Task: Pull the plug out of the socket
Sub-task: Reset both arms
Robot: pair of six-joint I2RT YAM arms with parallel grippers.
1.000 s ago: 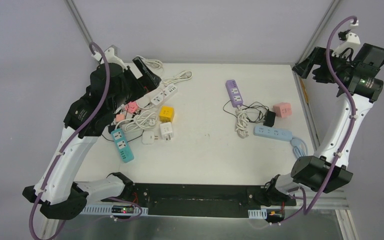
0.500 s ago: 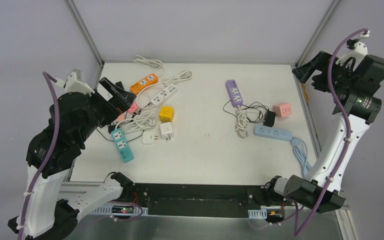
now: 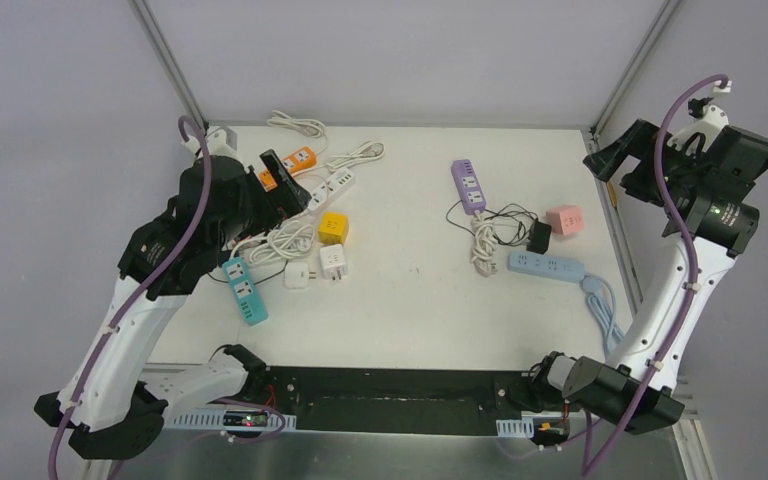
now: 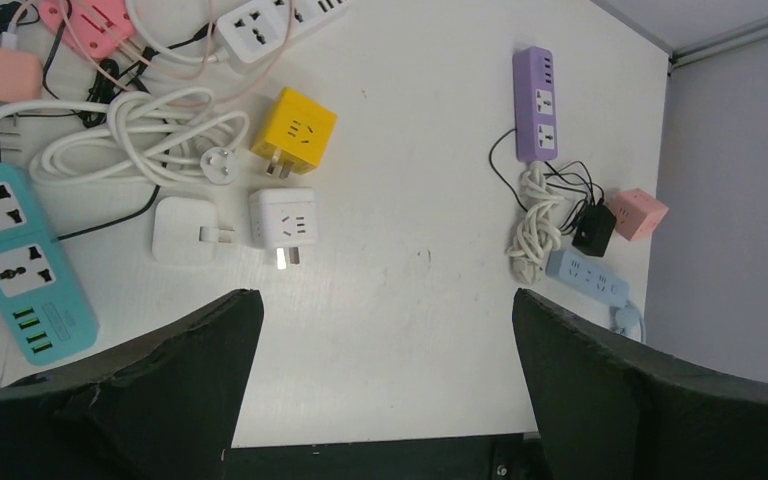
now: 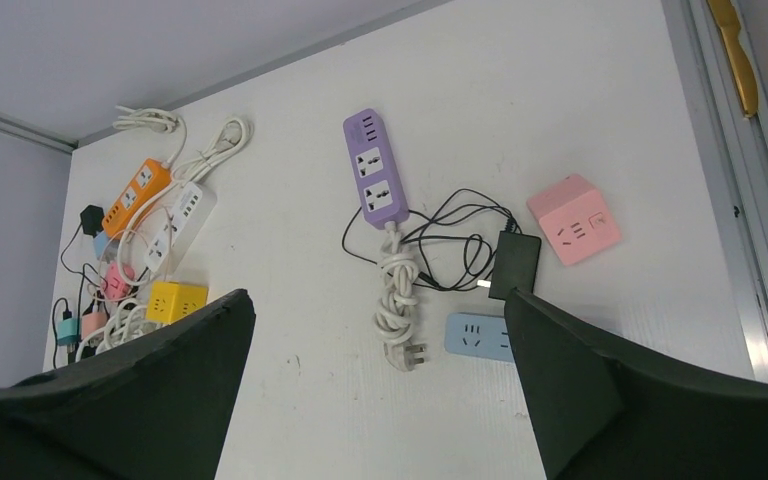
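Both grippers hang open and empty above the table. My left gripper (image 3: 285,175) (image 4: 382,300) is over the left cluster: teal strip (image 4: 20,265), yellow cube (image 4: 295,131), white cube (image 4: 285,217), pink strip (image 4: 85,20) with a peach charger (image 4: 2,72) beside it. My right gripper (image 3: 625,160) (image 5: 377,297) is high at the far right edge. Below it lie a purple strip (image 5: 375,178), a black adapter (image 5: 515,264) and a light blue strip (image 5: 473,336). The adapter sits against the blue strip; I cannot tell whether any plug is seated in a socket.
An orange strip (image 3: 295,160) and a white strip (image 3: 330,186) lie at the back left among coiled white cords (image 4: 140,135). A pink cube (image 3: 564,219) sits by the right rail (image 3: 610,215). A flat white charger (image 4: 182,231) lies by the white cube.
The left arm swung out to the left half a second ago and has come back over the left cluster. The right arm shifted only slightly. Both grippers stayed open.
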